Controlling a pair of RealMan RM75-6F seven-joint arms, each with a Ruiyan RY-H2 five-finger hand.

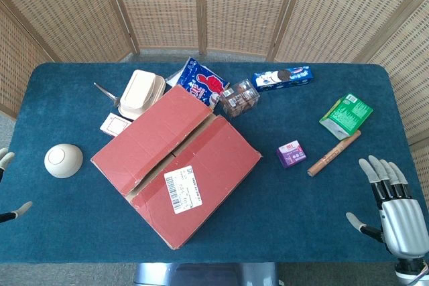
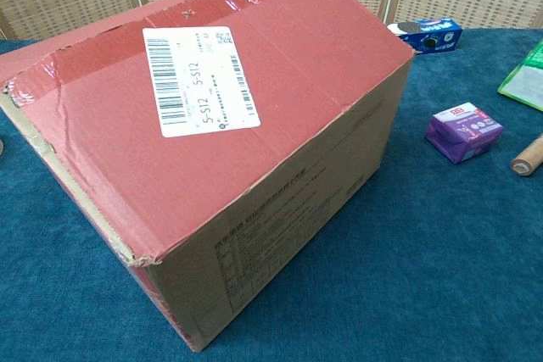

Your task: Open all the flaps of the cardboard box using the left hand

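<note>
A closed cardboard box (image 1: 175, 165) sits mid-table between two idle robot hands.

At the far left edge only fingertips of the left hand (image 1: 8, 185) show, spread and holding nothing; how wide the rest is open cannot be told. Beside it lies a white bowl (image 1: 64, 160). The box, turned diagonally, has its red top flaps folded shut with a white label (image 1: 183, 189) on the nearer one; the centre seam looks slightly lifted, the likeliest place to hook fingers under. The board appears stiff and light, its corners worn. A purple packet (image 1: 291, 154) lies to the right. The right hand (image 1: 392, 205) hovers open and empty.
</note>
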